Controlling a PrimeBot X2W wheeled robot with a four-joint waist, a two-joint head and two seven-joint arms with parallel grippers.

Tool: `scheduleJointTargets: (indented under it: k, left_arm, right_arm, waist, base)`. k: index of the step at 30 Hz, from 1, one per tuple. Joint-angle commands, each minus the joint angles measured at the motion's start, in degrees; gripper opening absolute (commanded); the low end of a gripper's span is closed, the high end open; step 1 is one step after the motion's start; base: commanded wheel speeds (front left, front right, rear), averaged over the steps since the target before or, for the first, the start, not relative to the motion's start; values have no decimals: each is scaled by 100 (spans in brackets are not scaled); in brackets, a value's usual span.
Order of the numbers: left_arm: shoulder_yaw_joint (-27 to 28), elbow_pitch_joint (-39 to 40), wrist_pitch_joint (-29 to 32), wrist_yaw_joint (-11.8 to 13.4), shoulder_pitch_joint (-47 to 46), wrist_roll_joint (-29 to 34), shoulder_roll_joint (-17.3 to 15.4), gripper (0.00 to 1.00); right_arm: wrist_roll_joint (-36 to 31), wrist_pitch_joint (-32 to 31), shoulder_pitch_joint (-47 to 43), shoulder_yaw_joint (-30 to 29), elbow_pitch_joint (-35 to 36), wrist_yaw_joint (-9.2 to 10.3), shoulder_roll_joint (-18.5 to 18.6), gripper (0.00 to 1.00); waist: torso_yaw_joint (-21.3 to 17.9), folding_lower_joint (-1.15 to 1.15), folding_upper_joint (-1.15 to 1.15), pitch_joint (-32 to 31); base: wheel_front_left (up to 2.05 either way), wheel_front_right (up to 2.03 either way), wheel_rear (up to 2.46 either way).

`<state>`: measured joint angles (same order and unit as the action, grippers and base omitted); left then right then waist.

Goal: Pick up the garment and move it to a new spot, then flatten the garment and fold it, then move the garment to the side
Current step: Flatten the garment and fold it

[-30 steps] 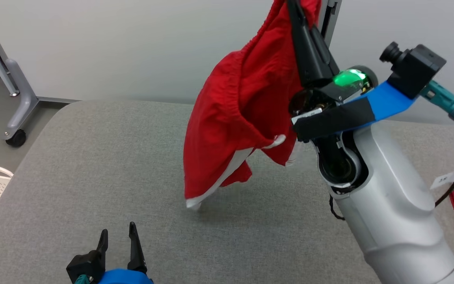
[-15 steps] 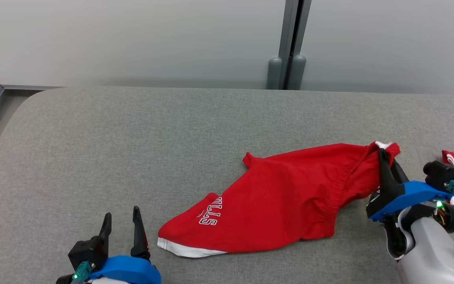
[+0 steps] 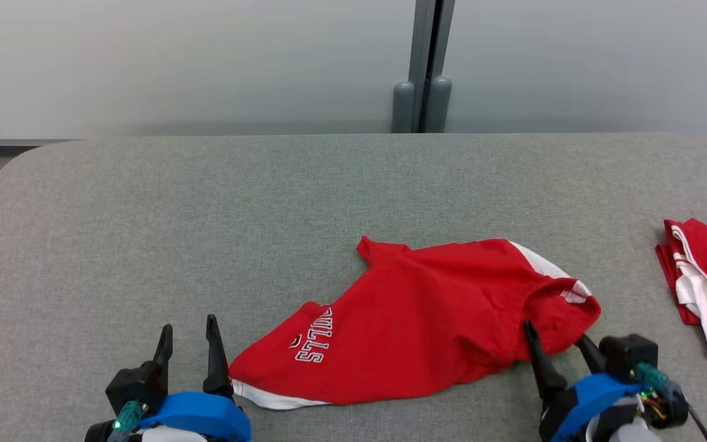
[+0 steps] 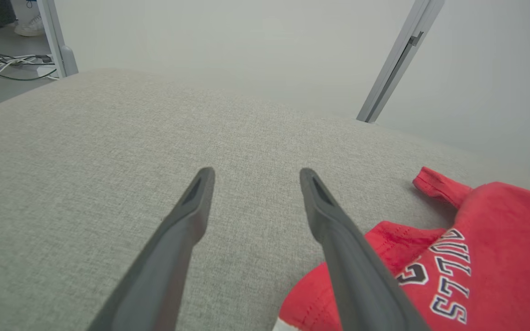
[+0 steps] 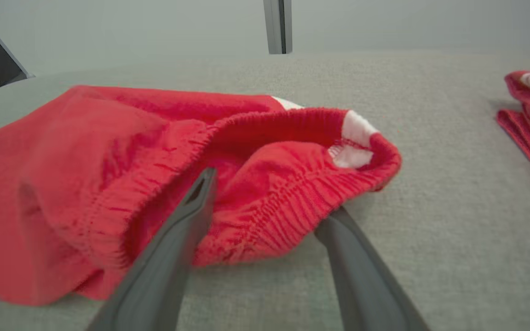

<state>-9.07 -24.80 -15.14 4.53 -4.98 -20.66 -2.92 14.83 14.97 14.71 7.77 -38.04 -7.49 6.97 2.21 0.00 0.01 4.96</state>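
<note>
Head: shorts [image 3: 427, 319] lie crumpled mid-table [image 3: 206, 233]; L gripper [image 3: 189, 334] open, empty, by the hem [image 3: 274, 399]; R gripper [image 3: 559, 341] open at the waistband [image 3: 550, 304]. L wrist: cloth sits just beside one finger, so it could snag on approach. R wrist: waistband is bunched betw. the spread fingers, so backing out may drag it.

We see red shorts [image 3: 427, 319] with a white hem band and white-outlined lettering on the grey woven counter [image 3: 206, 215]. Right of our dark-fingered, blue-bodied right pincer [image 3: 553, 332], a red garment [image 3: 706, 288] carries white stripes.
</note>
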Motion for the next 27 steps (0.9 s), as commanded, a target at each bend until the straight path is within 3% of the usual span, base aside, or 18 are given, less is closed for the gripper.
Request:
scheduleJointTargets:
  k: [1,6,11,19,21,27]
  left_arm:
    - [10,18,2,13,-4,-17,3,100]
    - [31,13,2,-17,21,9,1,100]
    - [45,10,2,-33,30,56,1,100]
    - [21,-32,2,-68,42,73,1,100]
    - [11,-28,2,-63,45,63,1,100]
    - [25,-3,2,-47,81,40,2,100]
  right_arm:
    - [35,30,-219,134,67,-1,24,100]
    - [227,31,-631,500,302,0,190,100]
    - [318,31,-538,52,522,0,262,100]
    - [-228,31,-250,-740,652,-1,364,100]
    - [-238,30,-367,-640,753,-1,296,100]
    - [97,31,-998,657,1260,0,500,100]
  waist:
    - [-24,0,-1,-14]
    - [-65,0,-1,-35]
    - [-87,0,-1,-42]
    - [-81,0,-1,-85]
    - [-68,0,-1,-102]
    - [-61,0,-1,-117]
  base:
    - [0,0,0]
    - [0,0,0]
    - [0,0,0]
    - [0,0,0]
    - [0,0,0]
    - [0,0,0]
